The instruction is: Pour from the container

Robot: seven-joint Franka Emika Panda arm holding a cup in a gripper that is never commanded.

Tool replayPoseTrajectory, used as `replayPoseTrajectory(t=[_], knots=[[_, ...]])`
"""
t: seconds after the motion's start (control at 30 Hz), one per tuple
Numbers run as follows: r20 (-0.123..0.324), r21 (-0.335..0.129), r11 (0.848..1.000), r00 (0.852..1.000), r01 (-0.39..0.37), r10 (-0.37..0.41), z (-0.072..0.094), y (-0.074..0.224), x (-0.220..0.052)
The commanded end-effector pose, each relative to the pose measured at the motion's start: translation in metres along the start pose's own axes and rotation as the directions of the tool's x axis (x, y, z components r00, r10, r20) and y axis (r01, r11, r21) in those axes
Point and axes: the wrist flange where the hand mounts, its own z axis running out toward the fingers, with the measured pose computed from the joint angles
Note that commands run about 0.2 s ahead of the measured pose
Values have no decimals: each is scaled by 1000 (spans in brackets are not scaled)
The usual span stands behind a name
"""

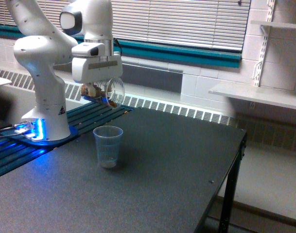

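Observation:
My gripper (99,86) is shut on the container (109,93), a clear rounded jar with brown lumpy bits inside. The jar lies tipped on its side, its wide mouth turned toward the exterior view's right. It hangs in the air above and slightly behind a clear ribbed plastic cup (108,146), which stands upright on the dark table (152,184). The cup is empty. The fingertips are mostly hidden behind the jar.
The arm's white base (45,121) with a blue light stands at the exterior view's left on a slatted surface. A radiator grille (186,112) runs behind the table. White shelves (257,94) are at the right. The table's right edge (235,165) drops off.

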Motion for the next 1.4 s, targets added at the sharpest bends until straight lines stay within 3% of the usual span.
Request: replayPoseTrajectory(t=[0.03, 1.4], knots=[[42, -37, 999, 999, -13, 15, 17, 9, -7], [132, -119, 992, 989, -50, 65, 62, 23, -7]])
